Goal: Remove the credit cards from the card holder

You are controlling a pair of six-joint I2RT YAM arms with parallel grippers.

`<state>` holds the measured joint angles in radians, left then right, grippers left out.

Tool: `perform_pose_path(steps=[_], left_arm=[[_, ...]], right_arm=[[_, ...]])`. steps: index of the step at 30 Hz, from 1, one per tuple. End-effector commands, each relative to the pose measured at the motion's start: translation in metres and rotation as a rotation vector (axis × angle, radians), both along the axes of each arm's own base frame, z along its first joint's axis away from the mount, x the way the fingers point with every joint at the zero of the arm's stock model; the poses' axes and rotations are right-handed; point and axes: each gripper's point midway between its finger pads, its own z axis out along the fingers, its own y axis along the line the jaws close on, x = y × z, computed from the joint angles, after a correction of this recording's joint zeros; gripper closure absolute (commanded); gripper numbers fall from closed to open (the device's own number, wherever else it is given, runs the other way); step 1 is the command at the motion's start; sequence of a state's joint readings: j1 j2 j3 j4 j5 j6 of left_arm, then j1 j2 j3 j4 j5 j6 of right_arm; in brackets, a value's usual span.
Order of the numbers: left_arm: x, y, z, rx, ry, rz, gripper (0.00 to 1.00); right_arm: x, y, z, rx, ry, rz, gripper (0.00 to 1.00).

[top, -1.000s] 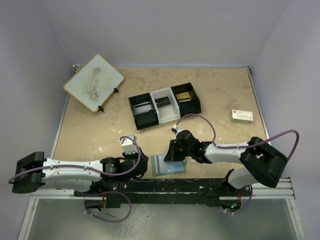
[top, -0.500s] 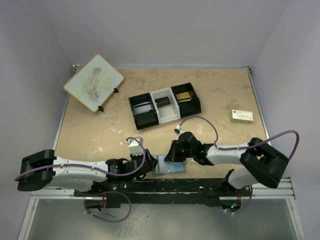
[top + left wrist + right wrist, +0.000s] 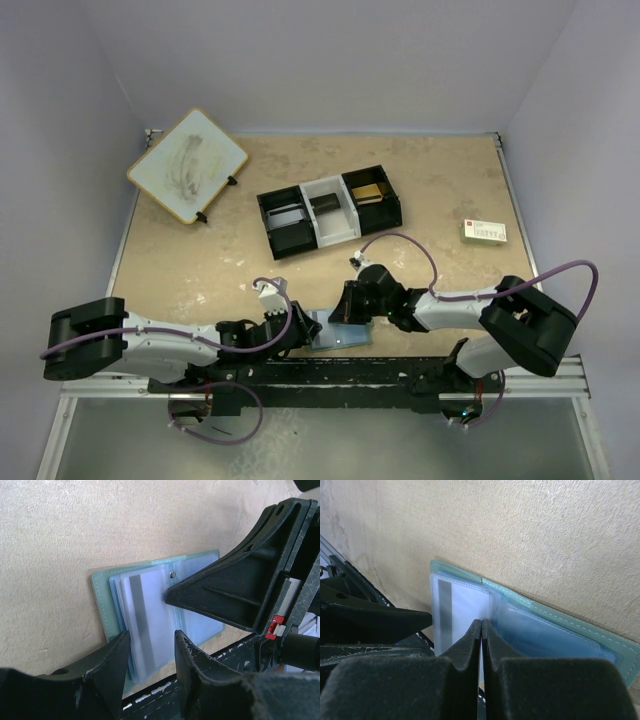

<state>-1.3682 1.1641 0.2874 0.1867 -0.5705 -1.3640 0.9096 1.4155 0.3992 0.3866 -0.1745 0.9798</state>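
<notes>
Flat grey-green folding card holder (image 3: 338,332) lies open at the near edge of the tan table (image 3: 200,270), between both arms. Right gripper (image 3: 481,625): fingers together, tip pressing the holder's middle. Left gripper (image 3: 151,639): fingers apart, straddling the pale grey-striped plastic card (image 3: 145,615) in the holder's left half. Risk: pinching the sleeve along with the card drags the holder from under the right tip. Both arms are low, reaching inward.

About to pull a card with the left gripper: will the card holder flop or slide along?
Likely floppy: the card holder is thin, its clear sleeves fanned loosely. It looks light on the bare table, so it would probably slide, unless the shut right gripper at its fold pins it. The striped card looks stiffer than the sleeves.
</notes>
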Motion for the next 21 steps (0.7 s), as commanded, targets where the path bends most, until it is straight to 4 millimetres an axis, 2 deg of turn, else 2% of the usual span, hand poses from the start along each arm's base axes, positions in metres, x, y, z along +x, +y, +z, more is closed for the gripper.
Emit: perform_pose_path(steps=[1, 7, 15, 21], left_arm=[[0.003, -0.011, 0.015, -0.078, 0.000, 0.017, 0.62], [0.003, -0.012, 0.019, -0.090, -0.008, 0.010, 0.63], [0.002, -0.030, 0.034, -0.152, -0.029, -0.032, 0.66], [0.002, -0.032, 0.035, -0.134, -0.032, -0.043, 0.70]], right_arm=[[-0.019, -0.035, -0.040, -0.169, 0.076, -0.011, 0.95], [-0.019, -0.034, -0.040, -0.168, 0.076, -0.009, 0.95], [-0.019, -0.032, -0.039, -0.163, 0.076, -0.004, 0.95], [-0.019, -0.032, -0.039, -0.167, 0.077, -0.002, 0.95]])
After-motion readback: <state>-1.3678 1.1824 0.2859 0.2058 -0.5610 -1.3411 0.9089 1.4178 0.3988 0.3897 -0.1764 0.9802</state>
